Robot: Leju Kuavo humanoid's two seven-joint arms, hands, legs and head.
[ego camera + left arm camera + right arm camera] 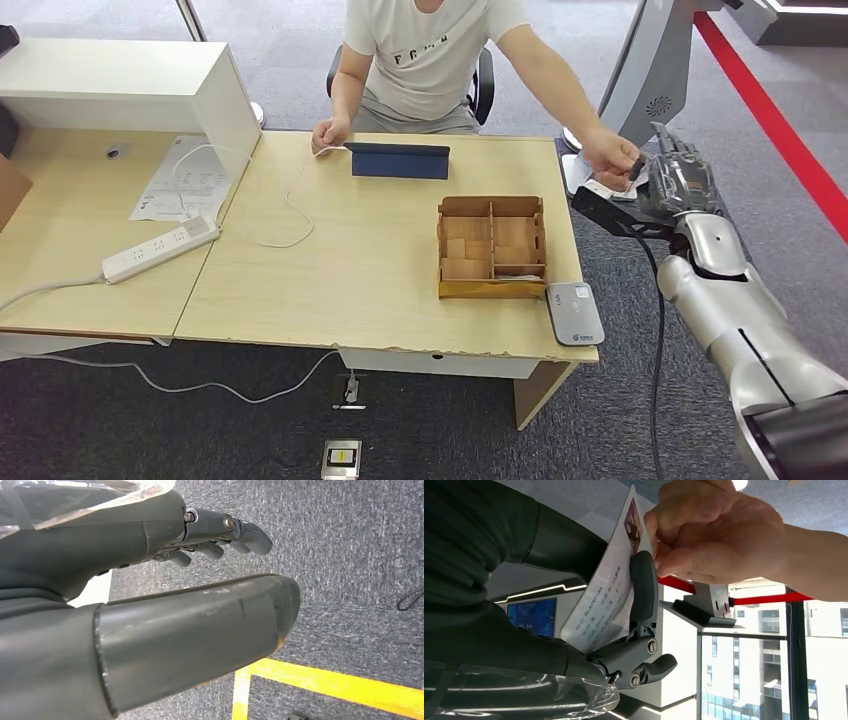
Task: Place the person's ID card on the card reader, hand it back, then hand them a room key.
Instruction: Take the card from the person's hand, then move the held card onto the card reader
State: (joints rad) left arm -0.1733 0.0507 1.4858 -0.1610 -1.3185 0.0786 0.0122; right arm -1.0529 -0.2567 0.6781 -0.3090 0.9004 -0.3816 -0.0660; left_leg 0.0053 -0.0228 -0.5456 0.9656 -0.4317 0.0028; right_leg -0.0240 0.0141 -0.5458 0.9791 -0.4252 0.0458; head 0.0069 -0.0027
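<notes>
One ID card (606,587), pinched by the right hand (675,178) at right-centre of the head view, off the desk's right edge; one dark finger (643,585) presses its printed face, thumb behind. The person's hand (719,530) grips the same card at its far end. In the right wrist view the card's long axis runs diagonally, lower left to upper right, photo end toward the person. One card reader (574,313) lies flat at the desk's (330,260) lower right corner, just beside one wooden compartment box (492,246). One dark folded stand (398,160) sits upper centre, one power strip (160,249) left. Left hand (150,605) hangs over grey carpet, fingers slightly apart, holding nothing.
</notes>
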